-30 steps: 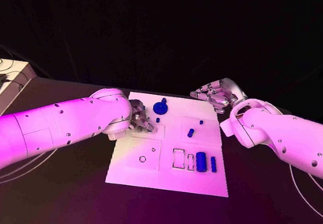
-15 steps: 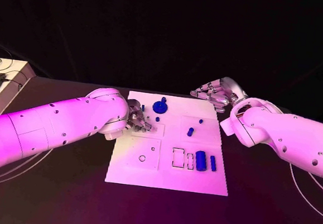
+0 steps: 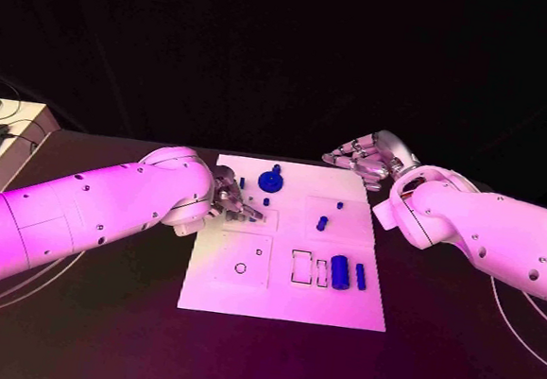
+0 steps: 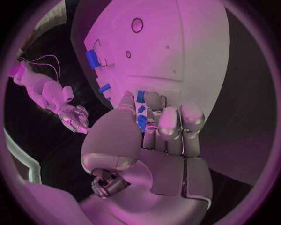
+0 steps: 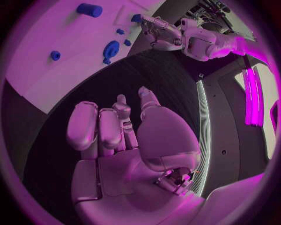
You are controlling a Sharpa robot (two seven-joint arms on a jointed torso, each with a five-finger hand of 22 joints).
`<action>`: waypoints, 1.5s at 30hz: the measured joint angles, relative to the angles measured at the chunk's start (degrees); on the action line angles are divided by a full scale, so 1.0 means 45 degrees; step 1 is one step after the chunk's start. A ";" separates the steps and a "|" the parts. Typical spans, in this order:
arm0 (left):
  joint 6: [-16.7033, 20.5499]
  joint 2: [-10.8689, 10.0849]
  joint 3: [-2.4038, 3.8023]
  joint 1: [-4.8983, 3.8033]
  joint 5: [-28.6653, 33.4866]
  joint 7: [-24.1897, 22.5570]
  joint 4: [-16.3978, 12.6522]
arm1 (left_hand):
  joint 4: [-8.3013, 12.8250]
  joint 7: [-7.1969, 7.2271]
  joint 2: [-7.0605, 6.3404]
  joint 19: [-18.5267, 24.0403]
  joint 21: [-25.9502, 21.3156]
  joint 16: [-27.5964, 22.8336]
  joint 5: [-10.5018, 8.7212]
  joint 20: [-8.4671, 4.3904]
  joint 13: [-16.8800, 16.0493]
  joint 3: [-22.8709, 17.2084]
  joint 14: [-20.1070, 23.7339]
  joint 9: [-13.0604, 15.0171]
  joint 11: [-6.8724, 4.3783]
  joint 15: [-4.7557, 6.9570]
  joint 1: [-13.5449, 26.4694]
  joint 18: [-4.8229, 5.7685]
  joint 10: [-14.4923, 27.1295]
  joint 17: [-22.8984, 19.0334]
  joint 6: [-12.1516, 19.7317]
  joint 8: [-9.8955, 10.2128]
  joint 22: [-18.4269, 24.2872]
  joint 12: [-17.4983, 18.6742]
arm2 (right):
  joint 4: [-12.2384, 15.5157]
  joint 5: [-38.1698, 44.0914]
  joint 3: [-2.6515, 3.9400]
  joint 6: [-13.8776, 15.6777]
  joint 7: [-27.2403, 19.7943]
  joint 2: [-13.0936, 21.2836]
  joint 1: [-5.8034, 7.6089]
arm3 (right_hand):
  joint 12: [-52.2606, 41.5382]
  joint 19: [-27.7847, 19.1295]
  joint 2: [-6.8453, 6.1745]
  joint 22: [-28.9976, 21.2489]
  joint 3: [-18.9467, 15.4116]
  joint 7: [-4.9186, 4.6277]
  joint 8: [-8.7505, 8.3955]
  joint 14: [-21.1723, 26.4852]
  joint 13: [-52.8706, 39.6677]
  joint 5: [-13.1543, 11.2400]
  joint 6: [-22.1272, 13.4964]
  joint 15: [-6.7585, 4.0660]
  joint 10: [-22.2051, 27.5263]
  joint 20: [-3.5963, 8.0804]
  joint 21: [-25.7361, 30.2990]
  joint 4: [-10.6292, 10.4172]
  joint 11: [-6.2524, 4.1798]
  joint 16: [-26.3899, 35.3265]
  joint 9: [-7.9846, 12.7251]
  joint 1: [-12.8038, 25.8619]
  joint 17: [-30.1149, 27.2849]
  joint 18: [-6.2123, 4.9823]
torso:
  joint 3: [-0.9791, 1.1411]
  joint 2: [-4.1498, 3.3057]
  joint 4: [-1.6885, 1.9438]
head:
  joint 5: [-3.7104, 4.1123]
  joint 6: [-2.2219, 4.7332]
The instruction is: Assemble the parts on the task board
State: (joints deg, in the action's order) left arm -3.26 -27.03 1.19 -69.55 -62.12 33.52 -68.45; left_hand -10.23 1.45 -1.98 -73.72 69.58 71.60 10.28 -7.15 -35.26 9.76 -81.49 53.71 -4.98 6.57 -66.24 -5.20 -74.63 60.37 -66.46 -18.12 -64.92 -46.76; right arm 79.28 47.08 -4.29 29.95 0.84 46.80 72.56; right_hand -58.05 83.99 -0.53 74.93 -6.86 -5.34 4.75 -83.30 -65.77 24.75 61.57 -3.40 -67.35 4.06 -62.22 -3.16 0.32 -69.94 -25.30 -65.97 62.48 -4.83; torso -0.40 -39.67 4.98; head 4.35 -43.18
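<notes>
The task board [image 3: 283,301] lies in the middle of the table [image 3: 91,317], and nothing on it has moved over the last second. A knob-shaped blue part [image 3: 272,181] sits near its far edge, a short blue peg [image 3: 322,224] lies toward the right edge, and a blue cylinder [image 3: 340,272] and a slim blue bar [image 3: 361,277] lie side by side nearer the near right corner. The one small change is in the left hand [image 3: 234,198]. It has crept a little to the left, at the board's left edge, with its fingers bunched. In the left wrist view a small blue part [image 4: 141,123] seems to be pinched between the thumb and the fingers, though the fingers hide most of it. That suggests a part is being carried and is not yet seated, so the assembly looks to be at an early stage. Of the board's pockets, the rectangular recess [image 3: 302,267] just left of the cylinder is empty, and so is the round hole [image 3: 240,268] near the left edge. I cannot tell whether the cylinder sits in a pocket of its own. The right hand [image 3: 371,157] has stayed off the board's far right corner, holding nothing, fingers loosely apart.
</notes>
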 measured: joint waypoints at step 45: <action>0.0863 -0.0525 0.0792 0.0090 0.1482 -0.0720 -0.0117 | -0.0152 -0.0688 -0.0003 0.0343 -0.0929 -0.0621 -0.0143 0.0523 0.0826 -0.1210 0.0210 -0.3413 0.0519 -0.0210 -0.0825 -0.0218 0.0616 -0.0867 0.0455 0.1246 0.0434 0.0187 | -0.0034 -0.0009 0.0000 0.0008 -0.0034 0.0065 -0.0025 | 0.0053 0.0000 0.0000 0.0004 0.0000 0.0000 0.0000 0.0000 0.0000 0.0000 0.0000 0.0000 0.0000 0.0000 0.0071 0.0000 0.0000 0.0000 0.0009 0.0000 0.0001 0.0001 | 0.0007 0.0040 0.0024 | -0.0068 -0.0013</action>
State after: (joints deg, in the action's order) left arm 0.62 -29.40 4.76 -69.14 -55.46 30.28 -68.97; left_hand -10.91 -1.64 -1.99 -72.18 65.40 68.81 9.64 -4.80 -31.54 4.32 -80.55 38.35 -2.65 5.62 -69.95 -6.18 -71.86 56.47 -64.41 -12.51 -62.96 -45.92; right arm 79.13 47.04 -4.29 29.98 0.68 47.09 72.45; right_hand -57.81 83.99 -0.53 74.95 -6.86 -5.34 4.75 -83.30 -65.77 24.75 61.57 -3.40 -67.35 4.06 -61.90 -3.16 0.33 -69.94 -25.26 -65.97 62.48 -4.83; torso -0.36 -39.48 5.09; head 4.04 -43.24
